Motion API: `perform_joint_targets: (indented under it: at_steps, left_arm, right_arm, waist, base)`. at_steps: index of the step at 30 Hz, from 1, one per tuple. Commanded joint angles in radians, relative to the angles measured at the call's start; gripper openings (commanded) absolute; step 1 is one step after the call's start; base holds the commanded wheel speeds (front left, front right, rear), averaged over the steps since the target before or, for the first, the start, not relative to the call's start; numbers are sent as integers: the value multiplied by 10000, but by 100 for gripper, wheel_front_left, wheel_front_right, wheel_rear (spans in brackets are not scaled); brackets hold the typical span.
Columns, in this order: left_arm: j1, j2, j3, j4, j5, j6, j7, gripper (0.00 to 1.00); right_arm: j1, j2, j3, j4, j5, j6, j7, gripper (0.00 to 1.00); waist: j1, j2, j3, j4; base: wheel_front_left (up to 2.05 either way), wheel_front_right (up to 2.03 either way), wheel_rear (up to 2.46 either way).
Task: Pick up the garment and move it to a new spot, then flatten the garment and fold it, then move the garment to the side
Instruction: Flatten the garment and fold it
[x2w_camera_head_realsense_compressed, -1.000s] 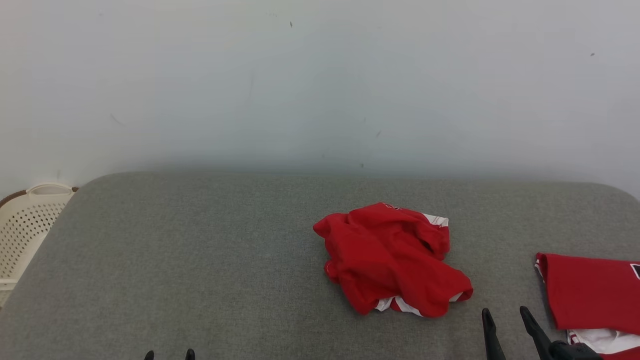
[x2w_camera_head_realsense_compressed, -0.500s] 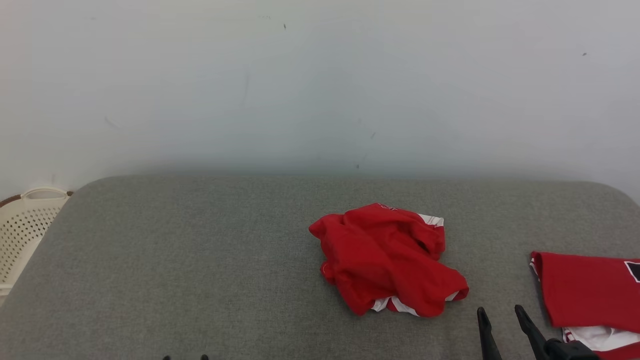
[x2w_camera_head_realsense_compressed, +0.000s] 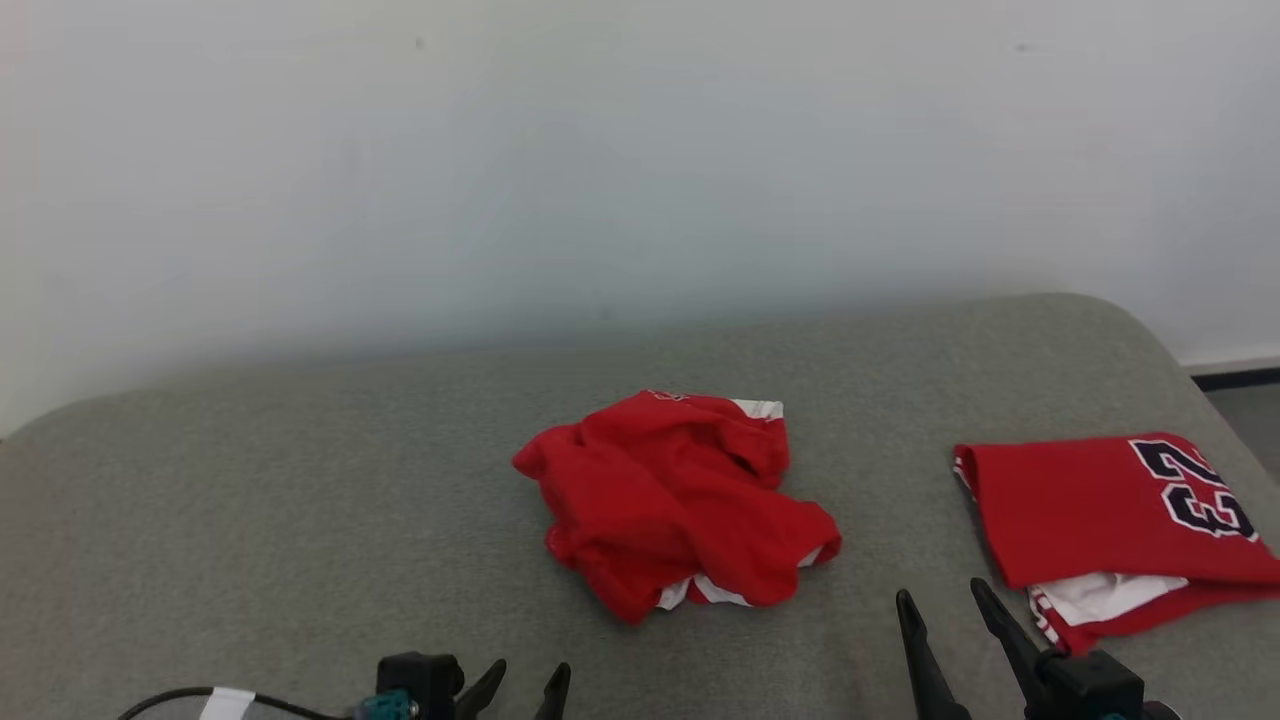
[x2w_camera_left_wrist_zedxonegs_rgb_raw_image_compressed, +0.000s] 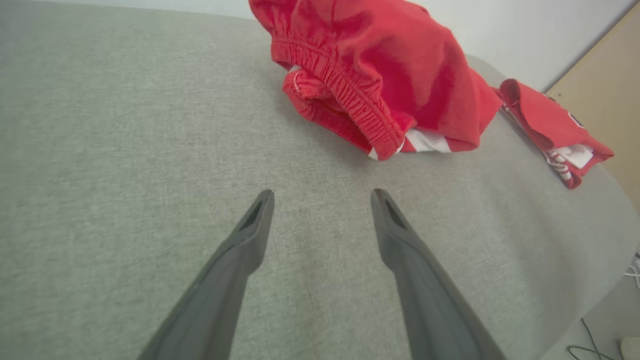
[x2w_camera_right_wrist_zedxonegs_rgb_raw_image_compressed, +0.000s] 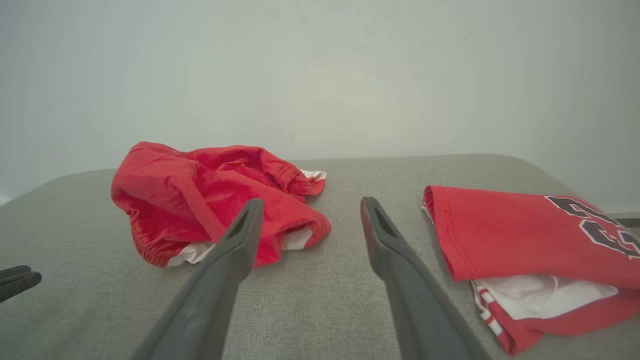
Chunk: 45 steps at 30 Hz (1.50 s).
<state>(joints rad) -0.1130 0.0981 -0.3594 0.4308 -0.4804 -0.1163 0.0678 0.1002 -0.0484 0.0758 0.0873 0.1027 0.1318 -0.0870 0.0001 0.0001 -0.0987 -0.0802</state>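
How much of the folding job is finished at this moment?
Done: one red jersey lies folded at the right side. In hand: nothing; left gripper and right gripper are open, short of the crumpled red garment. Left: pick it up, move, flatten, fold, set aside.

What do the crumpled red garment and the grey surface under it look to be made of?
Crumpled red garment: probably thin, soft sports fabric, matte with faint sheen; it slumps in loose folds and has a gathered elastic band. Grey surface: likely coarse woven upholstery cloth, matte and flecked, perhaps over padding, given its rounded corners.
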Motion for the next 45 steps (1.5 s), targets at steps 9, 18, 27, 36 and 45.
perform_joint_targets:
  at_steps: [9, 18, 27, 36, 45]
  left_arm:
    - [-1389, -411, 96, 1760, -1243, -85, -275, 100]
    - [-2140, -445, -106, 2936, -1452, -92, -710, 39]
    - [-2561, -347, -292, 2852, -1492, -141, -1344, 0]
    - [-3940, -183, -831, 247, -1672, -136, -1366, 0]
    - [-6234, -300, -1459, -2307, -2243, -138, 94, 0]
  right_arm:
    - [-165, 0, 16, -166, -126, -25, -9, 100]
    - [-285, 0, 48, -101, -20, -25, -109, 100]
    - [-270, 0, 44, 2, -6, -25, -180, 100]
    - [-147, -1, 93, 38, -60, -25, -130, 100]
    - [-229, -1, 217, 63, -50, -25, -63, 100]
  waist:
    - [-1, -1, 922, -2191]
    - [-1, -1, 1087, -2650]
    - [-1, -1, 855, -2362]
    - [-1, -1, 450, -1907]
    - [-1, -1, 268, -1894]
  base:
    - [0, 0, 0]
    - [0, 0, 0]
    - [0, 0, 0]
    - [0, 0, 0]
    - [0, 0, 0]
